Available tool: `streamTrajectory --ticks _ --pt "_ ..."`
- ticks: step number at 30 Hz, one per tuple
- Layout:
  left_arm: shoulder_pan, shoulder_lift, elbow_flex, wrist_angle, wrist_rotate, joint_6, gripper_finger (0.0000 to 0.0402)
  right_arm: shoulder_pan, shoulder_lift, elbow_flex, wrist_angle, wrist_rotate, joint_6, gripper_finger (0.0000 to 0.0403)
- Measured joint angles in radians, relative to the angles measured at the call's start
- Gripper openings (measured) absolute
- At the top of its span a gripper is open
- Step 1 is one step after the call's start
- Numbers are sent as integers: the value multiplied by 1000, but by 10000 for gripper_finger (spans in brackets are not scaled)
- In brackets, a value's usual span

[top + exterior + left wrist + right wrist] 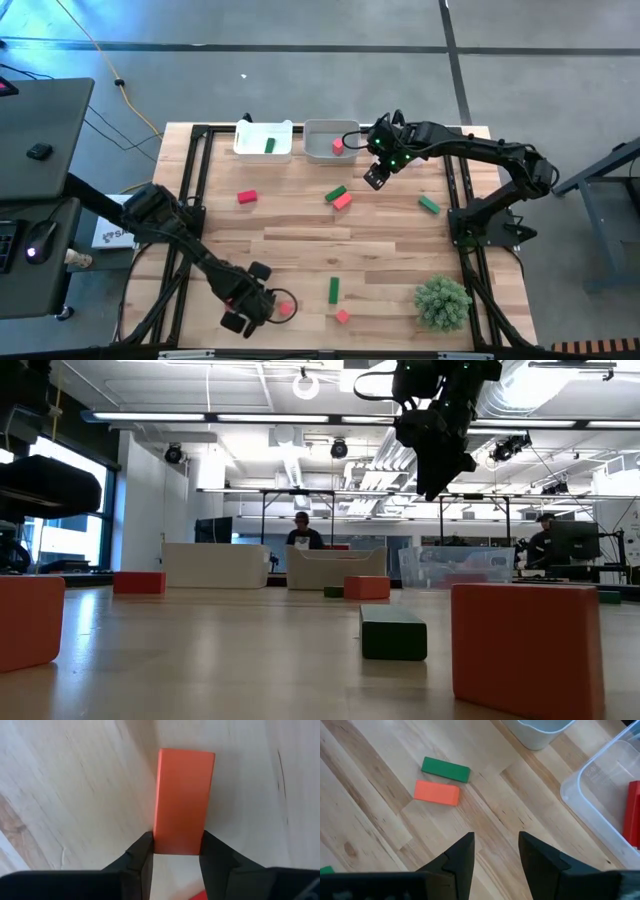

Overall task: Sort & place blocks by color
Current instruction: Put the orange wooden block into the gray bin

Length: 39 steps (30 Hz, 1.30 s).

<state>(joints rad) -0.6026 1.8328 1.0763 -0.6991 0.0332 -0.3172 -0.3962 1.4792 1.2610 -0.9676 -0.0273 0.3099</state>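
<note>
Left claw sits low at about 7 o'clock on the worktop, and its two dark fingers press on both sides of a salmon-pink block. The block lies flat on the wood, so this looks like the grab step, with the lift not yet done. Next I think the claw must squeeze tight, then open again and leave the block on the wood near this spot.

A red block lies at about 10 o'clock. A green bar and a small pink cube lie at about 6 o'clock, near the gripped block. A white tray at 12 o'clock holds a green block, and the grey tray beside it holds a pink one. A green and pink pair lies near the middle.

Right claw hangs in the air at about 1 o'clock, just beside the grey tray. Its fingers stand apart and hold nothing. One more green block lies at 3 o'clock. A bushy green plant ball sits at 5 o'clock.
</note>
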Motion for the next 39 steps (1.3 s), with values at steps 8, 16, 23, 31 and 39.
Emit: streamTrajectory --ticks 8,16,23,31,39 --pt "79 -16 1 -49 -22 96 98 0 0 0 1 0 -5 142" --pt "214 -96 1 -84 -55 204 98 0 0 0 7 -1 -57 142" --pt "361 -186 2 -95 -122 306 98 0 0 0 30 -2 -86 142" --pt "525 -278 2 -86 -183 401 98 -4 0 0 114 -65 -94 143" --pt "675 -328 1 -67 -203 487 98 -5 0 0 263 -98 -94 186"
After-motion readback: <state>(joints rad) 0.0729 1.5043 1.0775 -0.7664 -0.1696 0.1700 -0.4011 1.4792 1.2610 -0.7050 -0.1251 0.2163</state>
